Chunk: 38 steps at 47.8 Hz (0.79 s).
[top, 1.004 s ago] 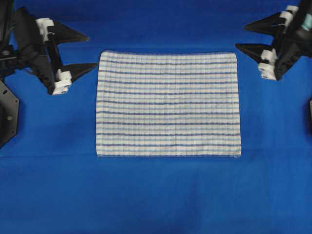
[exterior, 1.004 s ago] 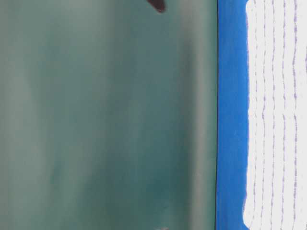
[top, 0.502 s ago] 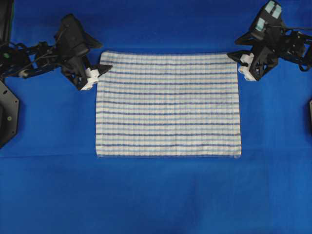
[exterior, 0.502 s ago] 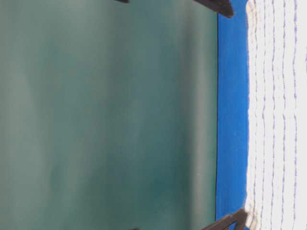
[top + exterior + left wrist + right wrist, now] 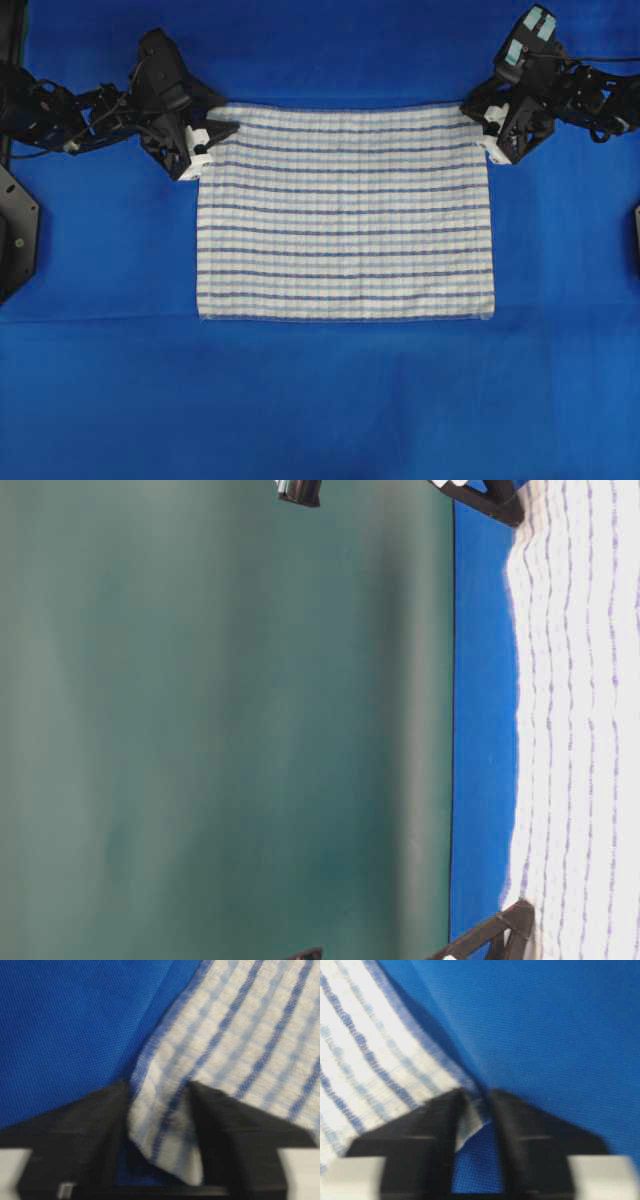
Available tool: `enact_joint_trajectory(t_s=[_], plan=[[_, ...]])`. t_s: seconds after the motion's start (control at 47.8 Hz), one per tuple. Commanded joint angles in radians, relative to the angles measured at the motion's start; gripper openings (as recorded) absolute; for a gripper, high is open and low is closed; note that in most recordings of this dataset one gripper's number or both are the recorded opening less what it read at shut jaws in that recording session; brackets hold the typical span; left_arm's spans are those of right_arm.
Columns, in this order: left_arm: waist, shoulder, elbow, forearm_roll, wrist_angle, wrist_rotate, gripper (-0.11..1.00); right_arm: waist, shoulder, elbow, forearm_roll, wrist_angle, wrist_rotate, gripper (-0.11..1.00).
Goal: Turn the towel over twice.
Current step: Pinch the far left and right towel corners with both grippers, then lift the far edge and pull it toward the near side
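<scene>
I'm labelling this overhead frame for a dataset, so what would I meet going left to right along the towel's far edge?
Left gripper part open around the towel's left far corner → towel → right gripper part open around the right far corner, all on the blue table covering.

The towel (image 5: pixel 345 212) is white, crossed by thin dark-blue and light-blue stripes over a faint woven grid. The bench (image 5: pixel 320 400) wears a plain, saturated blue covering. Both grippers' fingers (image 5: pixel 235 1135) are black, with white blocks at their bases. Behind the bench stands a dull green backdrop (image 5: pixel 220 720).
</scene>
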<state>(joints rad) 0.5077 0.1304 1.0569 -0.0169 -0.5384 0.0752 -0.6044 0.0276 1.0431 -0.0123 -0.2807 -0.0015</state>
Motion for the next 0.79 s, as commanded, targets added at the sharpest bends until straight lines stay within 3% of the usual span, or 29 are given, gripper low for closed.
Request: enact_joint_trajectory(t_s=[0.0,0.042,0.125,0.376,0.774], plan=[[0.003,-0.006,-0.008,-0.003,0.018,0.0,0.25,-0.006,-0.006,-0.006,0.002,0.002,-0.003,0.17],[0.003,-0.008,-0.008,-0.003,0.029,0.0,0.16,-0.005,-0.009,-0.005,0.003,0.002,-0.002,0.07],[0.005,-0.009,-0.009,-0.003,0.044,0.0,0.03,-0.005,-0.015,-0.002,0.002,0.002,-0.003,0.06],[0.014,-0.046,-0.037,-0.003,0.054,0.006,0.03,-0.006,-0.091,-0.005,0.003,0.025,-0.002,0.06],[0.133,-0.27,-0.117,-0.003,0.137,0.012,0.03,-0.092,-0.255,-0.086,0.0,0.15,-0.04,0.06]])
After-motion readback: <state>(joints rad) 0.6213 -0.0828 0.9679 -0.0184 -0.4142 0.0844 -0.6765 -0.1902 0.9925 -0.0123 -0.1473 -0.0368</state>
